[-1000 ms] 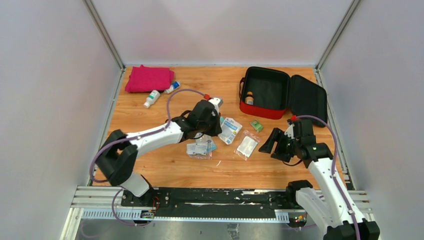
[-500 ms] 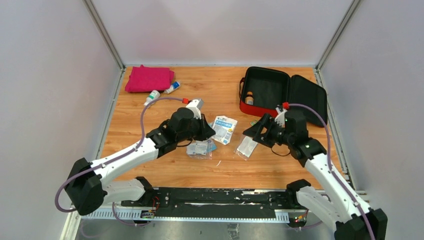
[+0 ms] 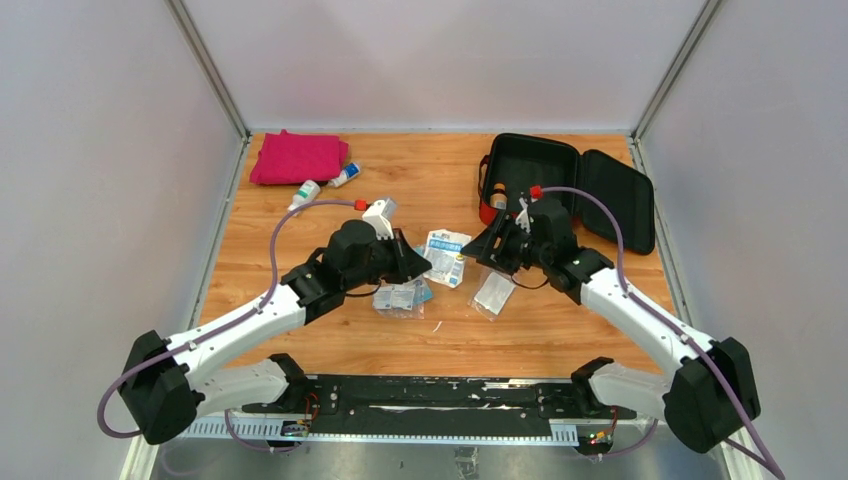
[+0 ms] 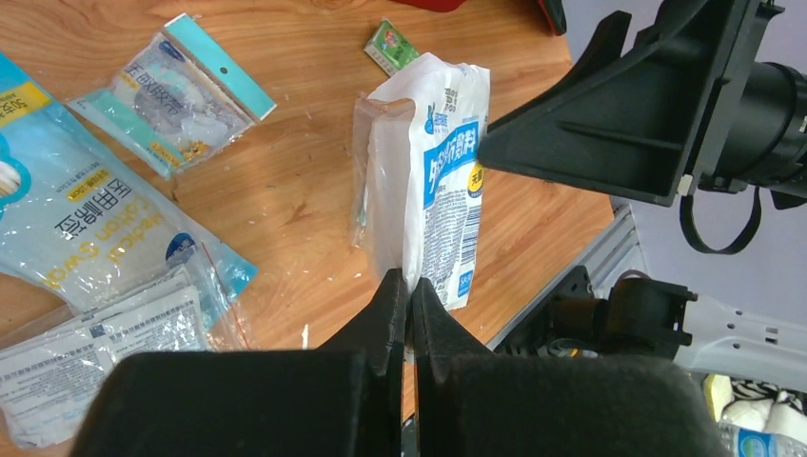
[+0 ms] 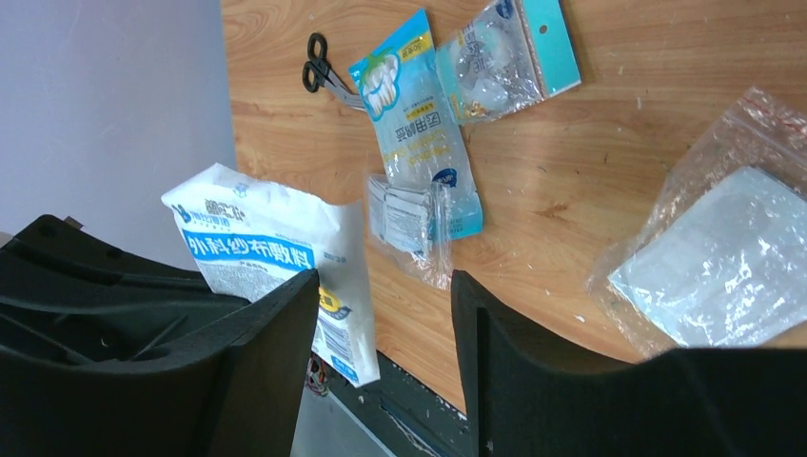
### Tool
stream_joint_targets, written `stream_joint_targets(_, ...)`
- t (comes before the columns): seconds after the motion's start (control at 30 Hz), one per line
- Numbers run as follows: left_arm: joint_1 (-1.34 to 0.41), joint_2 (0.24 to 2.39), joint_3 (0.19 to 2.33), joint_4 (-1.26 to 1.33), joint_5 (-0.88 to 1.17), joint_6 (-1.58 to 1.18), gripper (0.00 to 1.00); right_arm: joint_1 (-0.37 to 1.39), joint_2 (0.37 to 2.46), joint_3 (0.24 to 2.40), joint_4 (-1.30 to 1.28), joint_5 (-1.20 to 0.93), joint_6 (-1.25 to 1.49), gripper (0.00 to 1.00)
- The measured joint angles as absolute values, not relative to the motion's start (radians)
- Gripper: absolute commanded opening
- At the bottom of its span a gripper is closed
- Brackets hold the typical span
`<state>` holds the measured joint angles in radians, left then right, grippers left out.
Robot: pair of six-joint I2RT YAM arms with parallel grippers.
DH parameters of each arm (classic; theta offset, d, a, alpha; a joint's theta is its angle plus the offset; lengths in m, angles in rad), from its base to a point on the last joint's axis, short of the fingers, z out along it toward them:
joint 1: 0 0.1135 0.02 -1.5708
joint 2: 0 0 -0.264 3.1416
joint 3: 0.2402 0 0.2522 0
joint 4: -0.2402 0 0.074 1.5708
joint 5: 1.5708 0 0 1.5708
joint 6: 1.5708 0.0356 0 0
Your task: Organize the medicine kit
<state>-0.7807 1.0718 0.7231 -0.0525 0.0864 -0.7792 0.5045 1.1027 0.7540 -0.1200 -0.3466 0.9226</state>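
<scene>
Three pale walls [image 3: 440,60] around wooden table [image 3: 450,185]

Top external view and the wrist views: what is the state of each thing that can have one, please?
medicine kit, unzipped, lid lying open to the right.
left pincer, shut on the white dressing packet.
white dressing packet, held off the table, pinched at one edge.
right pincer, open, close to the packet.
pink cloth, folded.
two white bottles, capped, lying down.

Glossy plastic pouch [image 4: 438,190], wooden table [image 3: 300,230], matt medicine kit [image 3: 605,195].
</scene>
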Motion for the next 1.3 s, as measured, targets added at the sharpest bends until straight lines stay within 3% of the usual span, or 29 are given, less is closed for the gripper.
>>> stream_joint_targets(0.4,-0.781,1.069,0.71,-0.046,0.086,-0.794,0.0,0.528,1.174,0.778,0.035,-0.42,0.935,0.45)
stream_joint_targets(0.67,-0.78,1.068,0.71,-0.045,0.085,-0.797,0.02,0.53,1.174,0.776,0.06,-0.434,0.943,0.08)
stream_joint_targets(0.7,-0.78,1.068,0.71,-0.045,0.085,-0.797,0.05,0.53,1.173,0.776,0.06,-0.434,0.938,0.01)
stream_joint_targets(0.87,-0.773,1.068,0.712,-0.046,0.087,-0.794,0.25,0.533,1.148,0.778,0.026,-0.414,0.915,0.0)
stream_joint_targets(1.1,-0.746,1.068,0.789,-0.115,0.07,-0.738,0.8,0.513,1.106,0.84,-0.104,-0.305,0.838,0.0)
stream_joint_targets(1.3,-0.725,0.991,0.84,-0.25,-0.04,-0.64,0.87,0.31,1.126,0.97,-0.214,-0.279,0.739,0.0)
